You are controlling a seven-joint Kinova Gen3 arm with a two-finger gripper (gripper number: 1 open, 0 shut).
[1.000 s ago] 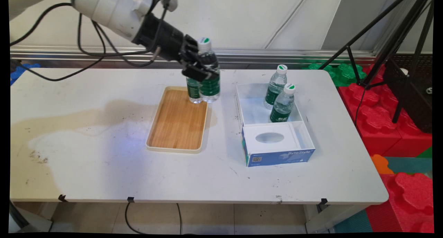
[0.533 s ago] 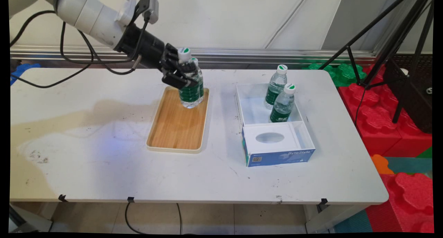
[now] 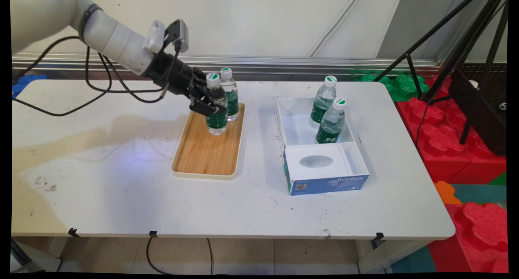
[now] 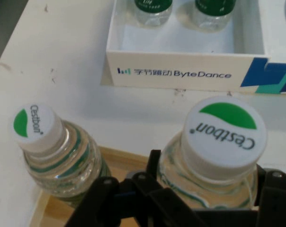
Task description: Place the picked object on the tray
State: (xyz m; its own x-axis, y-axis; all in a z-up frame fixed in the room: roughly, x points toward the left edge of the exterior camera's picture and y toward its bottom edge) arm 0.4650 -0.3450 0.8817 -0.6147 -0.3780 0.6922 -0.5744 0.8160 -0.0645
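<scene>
One water bottle (image 3: 216, 108) sits clamped between my gripper (image 3: 204, 98) fingers, its base down on the far part of the wooden tray (image 3: 206, 149). Just beyond it on that tray stands a second bottle (image 3: 229, 94), close beside the held one. A second ago I carried my bottle higher, over the tray's right side; now it is lower and farther left. Right of the tray, the white box (image 3: 320, 149) holds two more bottles (image 3: 328, 112). From my hand camera their tops are cut off.
</scene>
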